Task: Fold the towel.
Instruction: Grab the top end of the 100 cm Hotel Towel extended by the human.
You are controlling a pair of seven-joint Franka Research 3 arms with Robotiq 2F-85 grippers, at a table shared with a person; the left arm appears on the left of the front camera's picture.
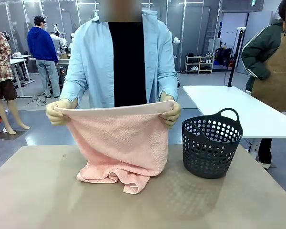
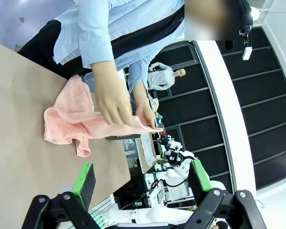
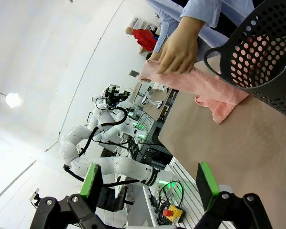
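Centre frame, a person's hands (image 1: 170, 114) hold the towel (image 1: 119, 138) up, hem on the worktop (image 1: 38, 191); folding seems barely begun. The left gripper (image 2: 140, 179) and right gripper (image 3: 148, 185) have fingers open, empty. Next, it probably needs laying flat.

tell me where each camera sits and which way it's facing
Front view: fixed between the arms on the robot's side, facing across the table at the person, whose hands hold up the towel beside the basket.
Left wrist view: on the left arm's wrist, looking along the open left jaws, green pads at the bottom, toward towel and hands.
Right wrist view: on the right arm's wrist, rolled, looking along the open right jaws toward basket, towel and one hand.
Shared: all three show the towel in the person's hands.
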